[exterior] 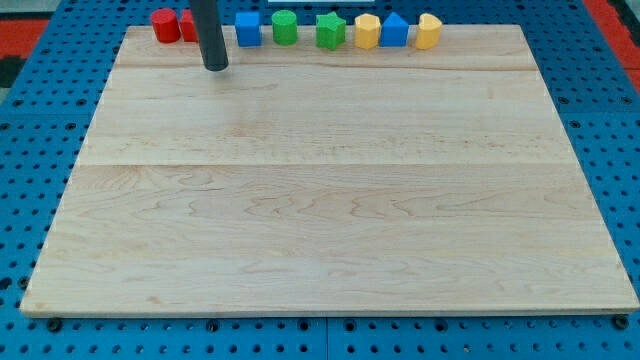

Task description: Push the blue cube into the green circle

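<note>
The blue cube [248, 28] sits in a row of blocks along the board's top edge. Just to its right stands the green circle [285, 27], a green cylinder, with a small gap between them. My tip [215, 66] is the lower end of the dark rod, resting on the board below and to the left of the blue cube, apart from it. The rod hides part of a red block [187, 25].
Also in the top row: a red cylinder [165, 25] at the left, then right of the green circle a green star-like block [330, 31], a yellow hexagon [367, 31], a second blue block [395, 30] and a yellow block [428, 31]. The wooden board [330, 200] lies on a blue pegboard.
</note>
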Controlling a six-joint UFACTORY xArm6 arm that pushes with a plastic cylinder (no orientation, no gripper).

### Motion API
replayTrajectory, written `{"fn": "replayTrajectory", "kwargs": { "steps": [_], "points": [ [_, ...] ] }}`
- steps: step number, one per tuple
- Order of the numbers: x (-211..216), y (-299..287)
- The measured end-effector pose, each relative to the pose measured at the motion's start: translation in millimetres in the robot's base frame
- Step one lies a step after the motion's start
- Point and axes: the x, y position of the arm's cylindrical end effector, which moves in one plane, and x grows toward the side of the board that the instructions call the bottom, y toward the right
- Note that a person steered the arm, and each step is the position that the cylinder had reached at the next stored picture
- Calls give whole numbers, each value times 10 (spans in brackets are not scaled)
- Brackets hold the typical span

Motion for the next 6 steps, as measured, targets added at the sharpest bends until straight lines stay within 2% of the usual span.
{"fn": "replayTrajectory", "kwargs": {
  "steps": [3,4,5,6],
  "points": [
    [6,-9],
    [6,401],
    [19,1395],
    [-20,1514]
  ]
}}
